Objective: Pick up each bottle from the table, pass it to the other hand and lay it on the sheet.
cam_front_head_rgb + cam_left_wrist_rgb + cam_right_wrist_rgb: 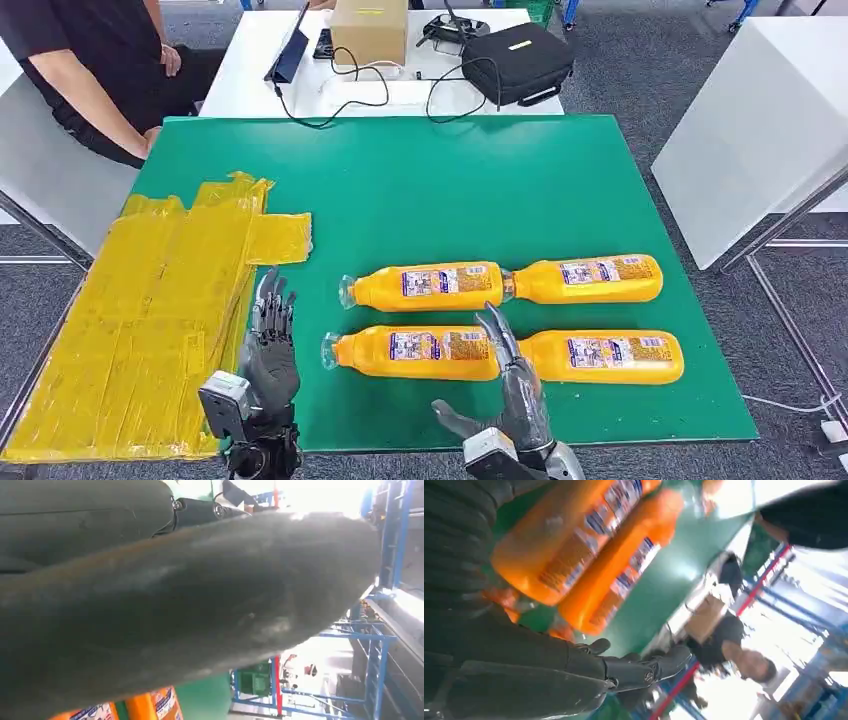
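While four orange bottles lie on the green table (420,190), the right hand (508,385) hovers open and empty just short of the near-left bottle (415,352). Left hand (268,345), fingers spread, holds nothing beside the yellow sheet (150,310). Beyond the table sits a person (90,60).

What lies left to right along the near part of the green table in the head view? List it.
Yellow sheet → left hand → near-left bottle → right hand → near-right bottle.
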